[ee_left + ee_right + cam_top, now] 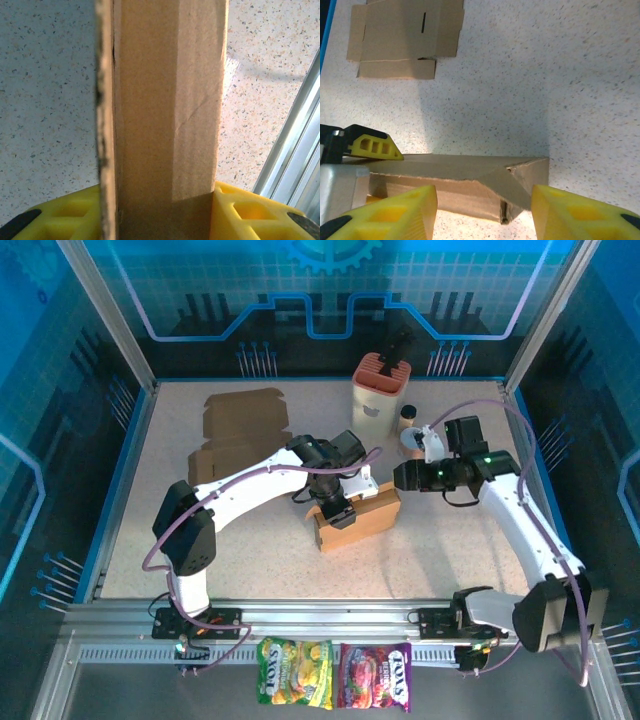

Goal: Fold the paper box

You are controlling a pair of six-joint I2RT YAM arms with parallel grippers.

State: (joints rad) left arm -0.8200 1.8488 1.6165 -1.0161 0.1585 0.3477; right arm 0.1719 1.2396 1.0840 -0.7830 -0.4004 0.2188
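A half-folded brown paper box point(357, 519) lies in the middle of the table. My left gripper point(343, 508) comes down on it from above and is part open around its wall. The left wrist view has the cardboard wall point(165, 115) running between the yellow fingers point(240, 212). To the right of the box, my right gripper point(400, 476) is open and empty. In the right wrist view the box end point(520, 180) with a slanted flap lies just beyond the yellow fingertips point(580, 212).
One flat unfolded box blank lies at the back left, also seen as a flat blank point(405, 35). A cream knife block with an orange top point(380, 390) and a small bottle point(408, 425) stand at the back. Candy bags point(335, 675) lie on the front rail.
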